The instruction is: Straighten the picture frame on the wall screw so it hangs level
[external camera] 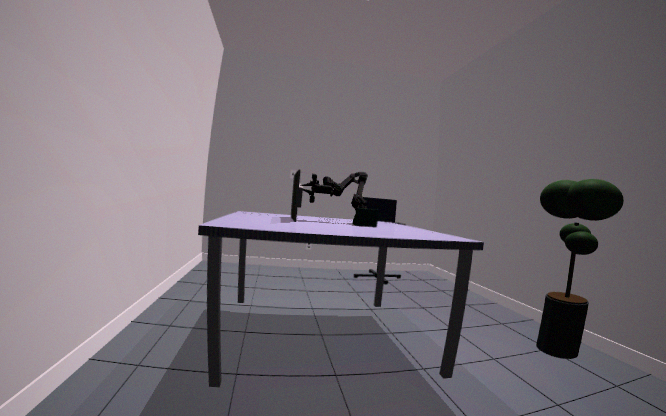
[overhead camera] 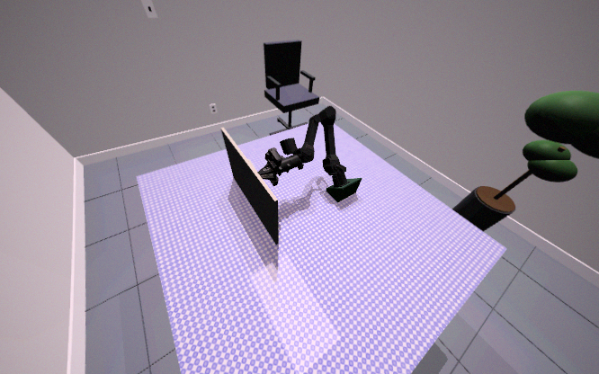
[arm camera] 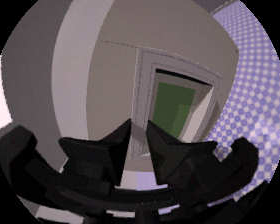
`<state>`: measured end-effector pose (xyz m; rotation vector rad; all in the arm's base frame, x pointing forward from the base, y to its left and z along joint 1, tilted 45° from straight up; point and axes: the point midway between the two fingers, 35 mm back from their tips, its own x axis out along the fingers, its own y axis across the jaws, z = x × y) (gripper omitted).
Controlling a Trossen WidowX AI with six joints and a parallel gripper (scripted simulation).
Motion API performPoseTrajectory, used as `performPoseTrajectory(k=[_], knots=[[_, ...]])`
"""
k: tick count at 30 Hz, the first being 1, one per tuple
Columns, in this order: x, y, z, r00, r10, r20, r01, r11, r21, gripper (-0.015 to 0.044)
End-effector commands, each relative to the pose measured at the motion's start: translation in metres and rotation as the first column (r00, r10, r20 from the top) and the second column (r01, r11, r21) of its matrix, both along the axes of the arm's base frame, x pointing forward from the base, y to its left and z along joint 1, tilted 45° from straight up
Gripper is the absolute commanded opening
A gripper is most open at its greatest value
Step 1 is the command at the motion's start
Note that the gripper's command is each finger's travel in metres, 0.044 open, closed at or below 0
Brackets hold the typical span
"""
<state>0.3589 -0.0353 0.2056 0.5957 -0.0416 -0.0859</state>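
Note:
The picture frame has a grey rim around a green picture. It is against the beige front of the upright panel, and in the exterior view it shows only as a thin dark edge. My gripper is shut on the frame's near side bar, low on its left in the wrist view. The fingertips hide part of that bar. The screw and the notched strip are hidden behind the frame. The curved wrist view does not show clearly whether the frame is level.
The panel stands on the checkered table. The arm's dark green base is on the table, on the gripper's side of the panel. An office chair and a potted plant stand beyond the table's edges.

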Motion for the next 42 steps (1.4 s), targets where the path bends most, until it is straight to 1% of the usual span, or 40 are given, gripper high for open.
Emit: performPoseTrajectory(k=[1,36,37,42], knots=[[0.0000,-0.0004,0.0003,1.000,-0.004,0.001,0.004,1.000,0.025,0.0000],[0.0002,0.0019,0.0027,1.000,-0.003,0.018,-0.001,0.979,0.204,0.0000],[0.0002,0.0023,0.0025,1.000,0.001,0.018,-0.004,0.982,0.186,0.0026],[0.0002,0.0023,0.0025,1.000,0.001,0.018,-0.004,0.982,0.186,0.0157]])
